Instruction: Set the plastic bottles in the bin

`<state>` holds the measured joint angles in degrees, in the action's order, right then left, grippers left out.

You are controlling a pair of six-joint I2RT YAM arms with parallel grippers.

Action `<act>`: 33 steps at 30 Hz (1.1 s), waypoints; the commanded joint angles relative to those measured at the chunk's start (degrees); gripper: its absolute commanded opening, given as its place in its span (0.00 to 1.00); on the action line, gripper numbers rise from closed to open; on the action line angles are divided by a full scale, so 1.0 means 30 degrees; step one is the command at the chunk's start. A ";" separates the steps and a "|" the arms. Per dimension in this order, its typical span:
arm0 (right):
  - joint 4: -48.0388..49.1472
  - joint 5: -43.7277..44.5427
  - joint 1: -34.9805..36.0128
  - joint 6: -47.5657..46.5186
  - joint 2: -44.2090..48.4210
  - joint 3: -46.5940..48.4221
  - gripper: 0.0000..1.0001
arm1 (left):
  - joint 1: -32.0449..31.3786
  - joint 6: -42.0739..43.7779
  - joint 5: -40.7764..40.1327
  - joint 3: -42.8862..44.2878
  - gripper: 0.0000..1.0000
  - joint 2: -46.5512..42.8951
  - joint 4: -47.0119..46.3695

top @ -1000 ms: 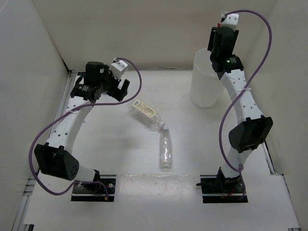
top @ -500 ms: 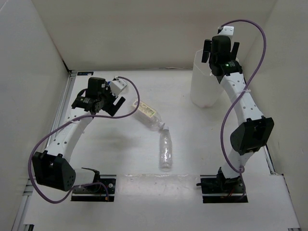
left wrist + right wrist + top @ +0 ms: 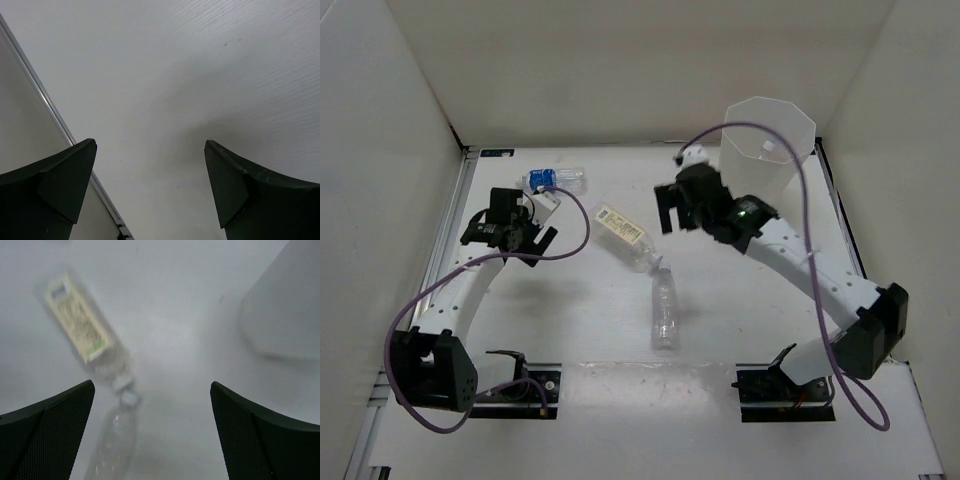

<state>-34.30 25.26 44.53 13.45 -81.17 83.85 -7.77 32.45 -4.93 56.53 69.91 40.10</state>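
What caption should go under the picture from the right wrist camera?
Open right gripper above the yellow-labelled bottle and an unlabelled bottle, with the bin nearby.

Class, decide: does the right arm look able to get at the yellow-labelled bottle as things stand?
Probably yes: the open right claw hovers close to the bottle, which lies flat in plain view, with nothing standing between them.

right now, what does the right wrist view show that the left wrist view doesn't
Only the right wrist view shows the yellowish-labelled bottle lying on its side, an unlabelled clear bottle at its neck end, and the lower part of the bin. Only the left wrist view shows a metal rail along the edge of the table, and no bottle. Both show bare white surface between the open, empty fingers of the right end effector and the left end effector.
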 commanded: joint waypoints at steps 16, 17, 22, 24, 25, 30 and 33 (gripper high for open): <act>-0.1400 -0.4934 0.3407 0.5564 -0.5027 -0.6503 1.00 | 0.2033 -0.1441 0.0588 -0.2292 1.00 -0.2792 0.0082; -0.0875 -0.4932 0.3407 0.5739 -0.5025 -0.7173 1.00 | 0.2033 -0.1441 0.0588 -0.2495 1.00 -0.2969 0.0082; 0.0478 -0.5108 0.3407 0.5127 -0.5199 -0.7883 0.67 | 0.2646 -0.1616 0.0588 -0.2848 1.00 -0.3264 0.0082; 0.0683 -0.4847 0.3407 0.5125 -0.5027 -0.7883 0.45 | 0.2649 -0.1616 0.0588 -0.2848 1.00 -0.3264 0.0082; 0.0480 -0.4525 0.3407 0.5386 -0.4619 -0.7883 0.37 | 0.2852 -0.1616 0.0588 -0.2674 1.00 -0.3264 0.0082; -0.2469 -0.1980 0.3407 0.6414 -0.2162 -0.7506 0.21 | 0.3204 -0.1616 0.0588 -0.2497 1.00 -0.3440 0.0082; -0.4203 0.0595 0.3407 0.6213 -0.0318 -0.6394 0.21 | 0.3381 -0.1819 0.0588 -0.2497 1.00 -0.3440 0.0082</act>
<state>-40.34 17.58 54.68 31.48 -88.95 60.47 1.56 28.12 -3.77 48.36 61.14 40.49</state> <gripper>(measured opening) 0.625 0.999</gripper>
